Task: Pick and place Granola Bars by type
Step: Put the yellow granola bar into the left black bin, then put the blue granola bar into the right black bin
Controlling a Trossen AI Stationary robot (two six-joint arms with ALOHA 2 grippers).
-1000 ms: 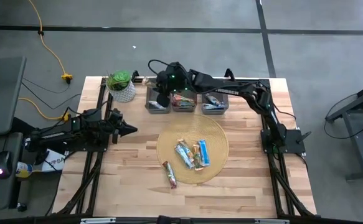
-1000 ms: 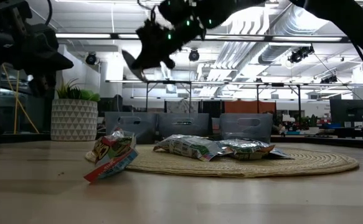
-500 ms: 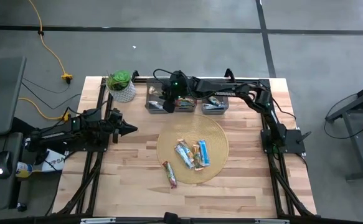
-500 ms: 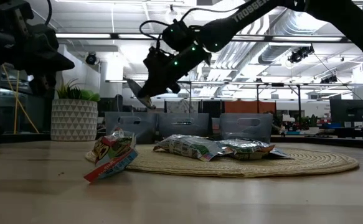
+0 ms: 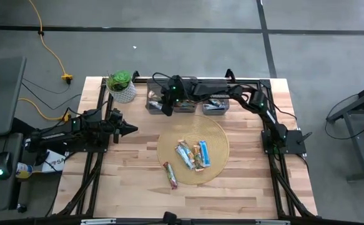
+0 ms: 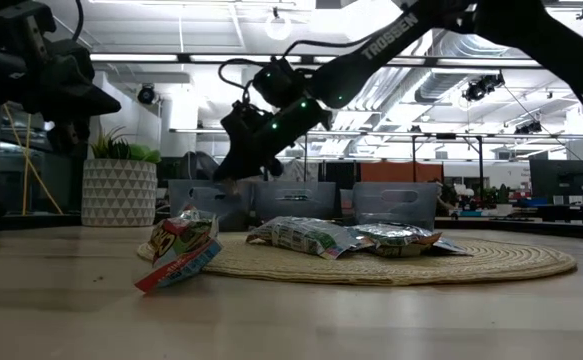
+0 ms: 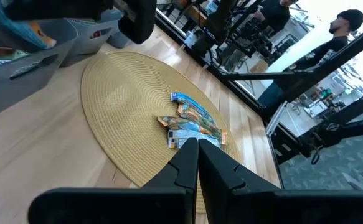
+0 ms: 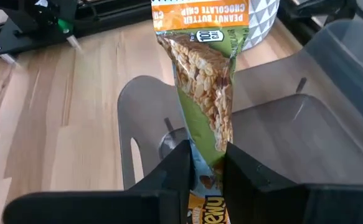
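My right end effector [image 8: 206,163] clenches the green foil-wrapped granola bar [image 8: 203,81] upright, grey plastic bin [image 8: 281,134] directly beneath for sorting.

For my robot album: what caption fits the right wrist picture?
Right gripper holds a green-wrapped peanut butter granola bar over a grey plastic bin.

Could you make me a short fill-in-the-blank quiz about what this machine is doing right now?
1. The right gripper has its jaws shut on a ____ bar.
2. It holds that bar over the grey ____.
3. The left gripper waits with its jaws ____.
4. Loose bars lie on the round woven ____.

Missing words: granola; bins; shut; mat
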